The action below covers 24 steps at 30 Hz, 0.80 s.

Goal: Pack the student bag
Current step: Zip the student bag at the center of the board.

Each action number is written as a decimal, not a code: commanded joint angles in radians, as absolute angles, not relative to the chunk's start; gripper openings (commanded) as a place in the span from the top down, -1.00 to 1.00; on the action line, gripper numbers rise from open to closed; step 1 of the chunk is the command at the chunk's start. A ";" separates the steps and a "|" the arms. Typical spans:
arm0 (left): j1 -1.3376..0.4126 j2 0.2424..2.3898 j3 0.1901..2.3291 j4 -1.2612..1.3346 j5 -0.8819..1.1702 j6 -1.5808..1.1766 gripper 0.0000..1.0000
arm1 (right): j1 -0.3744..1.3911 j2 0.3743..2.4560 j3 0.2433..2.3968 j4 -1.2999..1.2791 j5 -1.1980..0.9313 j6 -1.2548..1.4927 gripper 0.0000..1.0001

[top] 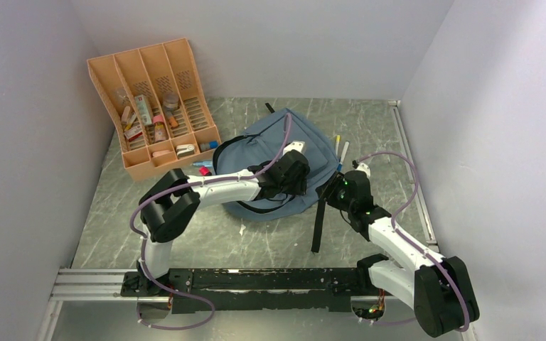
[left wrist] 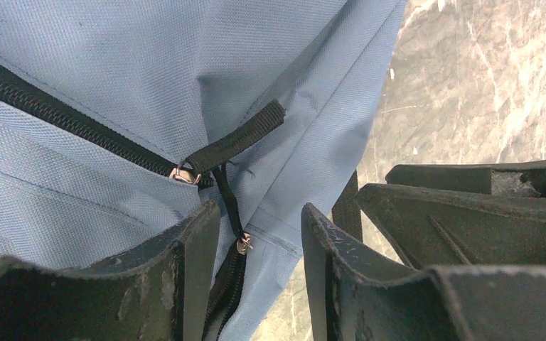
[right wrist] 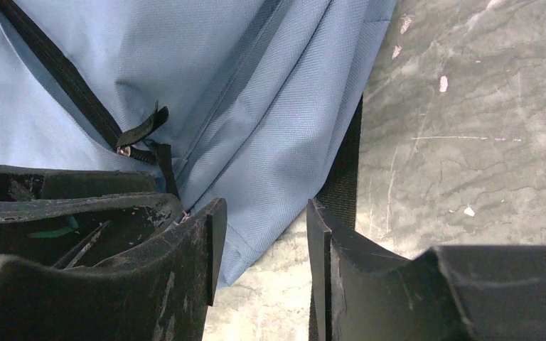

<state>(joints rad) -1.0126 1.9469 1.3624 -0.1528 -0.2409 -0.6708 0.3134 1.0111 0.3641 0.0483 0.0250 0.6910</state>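
Soft grey-blue fabric backpack (top: 256,135) lies flat mid-surface on the grey marbled surface (right wrist: 469,106), with both arms at its near-right edge. Left gripper (left wrist: 259,220) has its jaws apart and nothing clamped; they straddle the dark zipper line where a small metal slider (left wrist: 244,244) sits. A second slider (left wrist: 185,174) with a black webbing pull tab (left wrist: 234,142) is just beyond the tips. Right gripper (right wrist: 263,213) also has its jaws apart and empty, at the backpack's edge beside a black strap (right wrist: 345,170). The step looks like opening the zip, which looks shut here. To do it well, close the left jaws on the webbing pull tab rather than on the fabric, and draw along the zipper line, not upward. The right jaws should pinch the fabric edge near the zip's end so the soft backpack does not slide or bunch, while avoiding the strap. The items in the orange slotted plastic organiser (top: 153,106) at far left look not yet packed.
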 commanded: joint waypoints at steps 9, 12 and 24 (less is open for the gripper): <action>-1.017 2.001 1.407 -0.181 -0.282 -0.677 0.01 | 0.302 0.994 0.344 0.069 0.015 0.676 0.02; -1.017 2.009 1.410 -0.194 -0.296 -0.674 0.01 | 0.302 0.997 0.343 0.072 0.012 0.676 0.02; -1.016 2.063 1.446 -0.217 -0.325 -0.659 0.02 | 0.302 0.993 0.342 0.068 0.008 0.669 0.02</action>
<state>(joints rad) -1.0164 2.0266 1.4094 -0.1829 -0.2703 -0.6701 0.3107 1.0092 0.3565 0.0532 0.0093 0.6819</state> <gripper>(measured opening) 0.492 0.488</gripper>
